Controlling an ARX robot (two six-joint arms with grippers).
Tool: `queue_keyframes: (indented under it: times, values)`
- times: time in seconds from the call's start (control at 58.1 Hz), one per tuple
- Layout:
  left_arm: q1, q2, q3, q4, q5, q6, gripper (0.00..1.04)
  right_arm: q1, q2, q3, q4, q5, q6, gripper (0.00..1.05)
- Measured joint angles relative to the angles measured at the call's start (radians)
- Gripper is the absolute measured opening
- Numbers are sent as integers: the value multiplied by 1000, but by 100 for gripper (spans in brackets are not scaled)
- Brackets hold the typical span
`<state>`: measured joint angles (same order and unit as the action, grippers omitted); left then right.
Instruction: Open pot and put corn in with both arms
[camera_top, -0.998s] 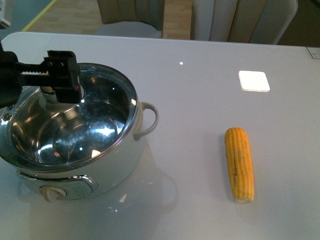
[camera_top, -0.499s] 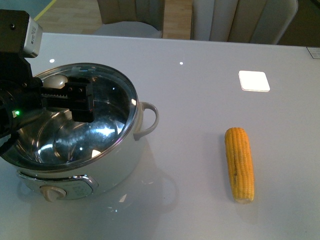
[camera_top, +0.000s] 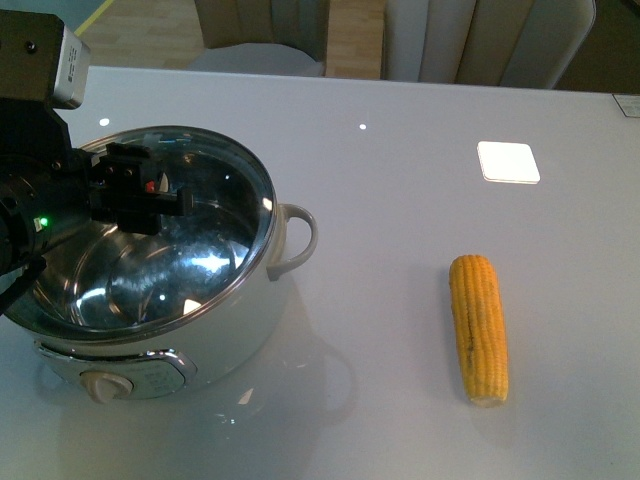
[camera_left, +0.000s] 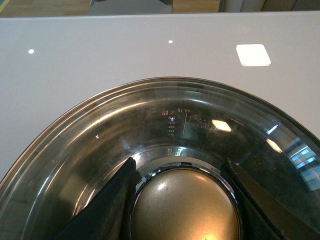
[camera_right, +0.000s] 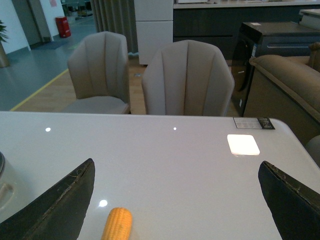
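Observation:
The white pot (camera_top: 215, 335) stands at the table's front left with its glass lid (camera_top: 215, 215) resting on it. My left gripper (camera_top: 140, 195) is over the lid's centre. In the left wrist view this gripper (camera_left: 180, 170) is shut on the bronze lid knob (camera_left: 186, 207), with a black finger (camera_left: 107, 205) on either side. The yellow corn (camera_top: 479, 328) lies on the table to the right, well apart from the pot. My right gripper (camera_right: 176, 165) is open and empty above the table, and the corn's tip (camera_right: 117, 225) shows just below it. The right arm is out of the front view.
A bright white square patch (camera_top: 508, 161) lies on the table beyond the corn. Grey chairs (camera_right: 187, 77) stand behind the table's far edge. The pot's white side handle (camera_top: 298, 235) sticks out toward the corn.
My left gripper has moved from the lid's back left edge in over its centre and now grips the knob. The lid still rests on the pot. The corn has not moved.

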<state>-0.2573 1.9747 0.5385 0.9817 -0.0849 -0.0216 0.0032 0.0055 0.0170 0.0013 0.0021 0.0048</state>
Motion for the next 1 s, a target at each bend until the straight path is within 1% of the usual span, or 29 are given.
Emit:
queue_keyframes:
  times: [0.258,0.447,0.619,0.688,0.809,0.963,0.998]
  values:
    - [-2,-43,0,-32,-2,15,45,0,0,0,0,0,0,96]
    - [-2,-178,2,-87,-1,35,45,0,0,0,0,0,0,96]
    - [45,-341,7,-133,39,35,45,0,0,0,0,0,0,96]
    - [93,-389,7,-136,61,36,45,0,0,0,0,0,0,96]
    - [222,-438,-14,-128,111,53,44,0,0,0,0,0,0,96]
    - [422,-423,-63,-75,177,77,44,0,0,0,0,0,0,96]
    - [483,-401,-72,-51,195,85,44,0,0,0,0,0,0,96]
